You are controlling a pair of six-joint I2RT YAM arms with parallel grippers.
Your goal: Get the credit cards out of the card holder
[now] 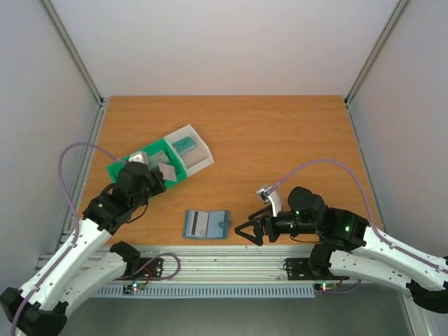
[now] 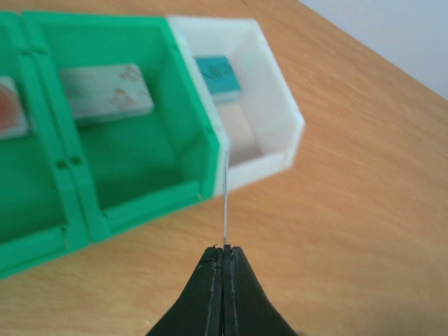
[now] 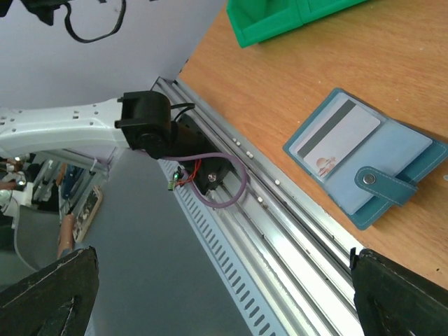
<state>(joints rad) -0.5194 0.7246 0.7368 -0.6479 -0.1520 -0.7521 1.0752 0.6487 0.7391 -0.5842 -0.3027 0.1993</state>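
Note:
The slate-blue card holder [image 1: 207,225] lies open near the table's front edge, and it also shows in the right wrist view [image 3: 392,175]. One whitish credit card [image 3: 334,136] with a dark stripe and a red mark sits in its left pocket. My left gripper [image 2: 224,250] is shut on another credit card [image 2: 225,206], seen edge-on, and holds it just in front of the tray's rim. In the top view this gripper [image 1: 159,179] is at the tray's near edge. My right gripper [image 1: 249,231] is open and empty, just right of the card holder.
A green and clear compartment tray [image 1: 119,169] stands at the left. Its green compartments [image 2: 185,126] hold two whitish cards [image 2: 105,94]. Its white compartment [image 2: 280,105] holds a teal box [image 2: 217,73]. The metal rail [image 3: 294,231] runs along the table's front edge.

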